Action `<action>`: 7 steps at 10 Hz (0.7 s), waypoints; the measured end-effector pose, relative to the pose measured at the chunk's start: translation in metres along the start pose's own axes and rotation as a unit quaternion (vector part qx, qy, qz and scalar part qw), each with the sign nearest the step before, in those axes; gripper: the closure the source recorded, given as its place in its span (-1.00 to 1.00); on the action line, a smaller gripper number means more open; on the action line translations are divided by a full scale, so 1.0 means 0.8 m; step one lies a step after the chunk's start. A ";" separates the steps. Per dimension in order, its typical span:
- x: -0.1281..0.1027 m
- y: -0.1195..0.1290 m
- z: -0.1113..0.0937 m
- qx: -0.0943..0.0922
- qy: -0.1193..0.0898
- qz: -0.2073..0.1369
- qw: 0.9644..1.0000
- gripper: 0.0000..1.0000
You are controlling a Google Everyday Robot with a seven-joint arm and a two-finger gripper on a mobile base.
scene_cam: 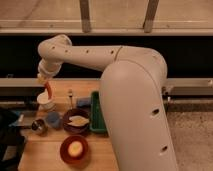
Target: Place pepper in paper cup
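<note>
Pepper (48,90) hangs tip-down from my end effector (44,80), which is clamped shut on its upper end, directly above the paper cup (46,101) near the bench (42,150) left edge. Below the cup crowd a metal tin (38,126), blue cup (52,119) and dark bowl (75,121). A green tray (96,112) stands to the right.

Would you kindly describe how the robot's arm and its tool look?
The arm is smooth cream-white, built from fat rounded segments with small dark dots along the shell. No cables or markings show. The tool, at its far end above the paper cup, is small and pale.
</note>
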 end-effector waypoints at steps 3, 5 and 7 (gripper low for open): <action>-0.012 0.002 0.015 -0.009 -0.017 -0.019 1.000 1.00; -0.022 0.005 0.023 -0.013 -0.028 -0.032 0.999 1.00; -0.031 0.006 0.032 -0.013 -0.036 -0.043 0.998 1.00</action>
